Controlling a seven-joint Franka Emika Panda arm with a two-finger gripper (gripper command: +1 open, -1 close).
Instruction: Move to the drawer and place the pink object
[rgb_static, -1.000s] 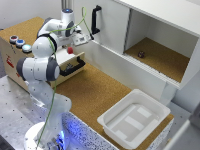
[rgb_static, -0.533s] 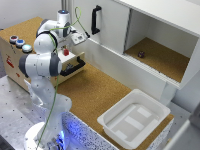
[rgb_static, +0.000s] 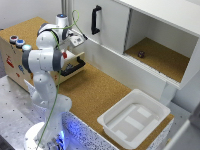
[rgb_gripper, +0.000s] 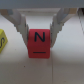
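In the wrist view, a reddish-pink cube marked with a black N, the pink object (rgb_gripper: 40, 43), sits between the two fingers of my gripper (rgb_gripper: 39, 34), which press its sides. A pale surface lies below it. In the exterior view, my gripper (rgb_static: 76, 40) hangs over the open pale wooden drawer (rgb_static: 79, 60) with its black bar handle (rgb_static: 73, 67), at the exterior view's left. The pink object shows as a small red patch there.
A yellow block (rgb_gripper: 2, 38) lies beside the cube. Round coloured buttons (rgb_static: 17, 41) top the wooden box. The white cabinet door (rgb_static: 107, 22) has a black handle, a small dark object (rgb_static: 141, 53) sits in its open compartment, and a white bin (rgb_static: 134, 117) stands on the cork tabletop.
The arm has swung toward the exterior view's left and slightly down, bringing the gripper over the open drawer.
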